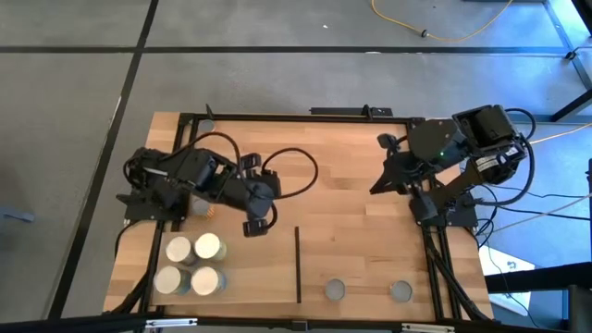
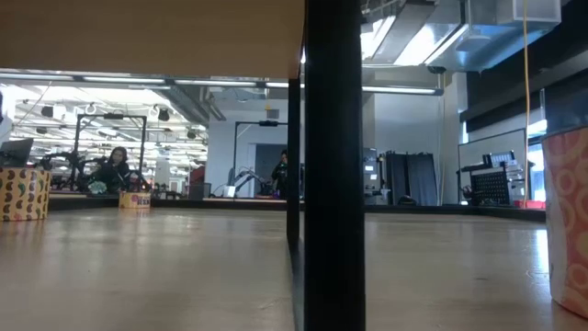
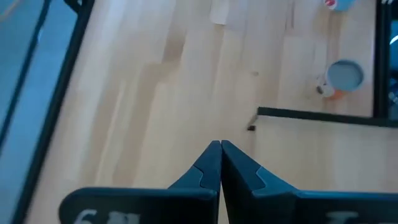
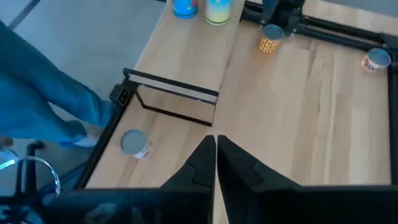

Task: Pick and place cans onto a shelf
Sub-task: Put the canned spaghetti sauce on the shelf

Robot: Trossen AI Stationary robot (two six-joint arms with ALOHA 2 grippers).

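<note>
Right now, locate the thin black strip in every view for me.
High view: black strip, a vertical line low at centre, between the arms.
Low view: probably the wide dark upright bar at centre.
Left wrist view: the strip runs horizontally at right.
Right wrist view: the strip sits left of centre.
Shared landmark: a grey-topped can beside it, in all but the low view.

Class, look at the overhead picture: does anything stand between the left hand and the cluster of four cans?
Nothing visible does. The left hand, fingers shut, hangs just beside the four upright cream-topped cans, with only bare planked wooden tabletop between them.
</note>
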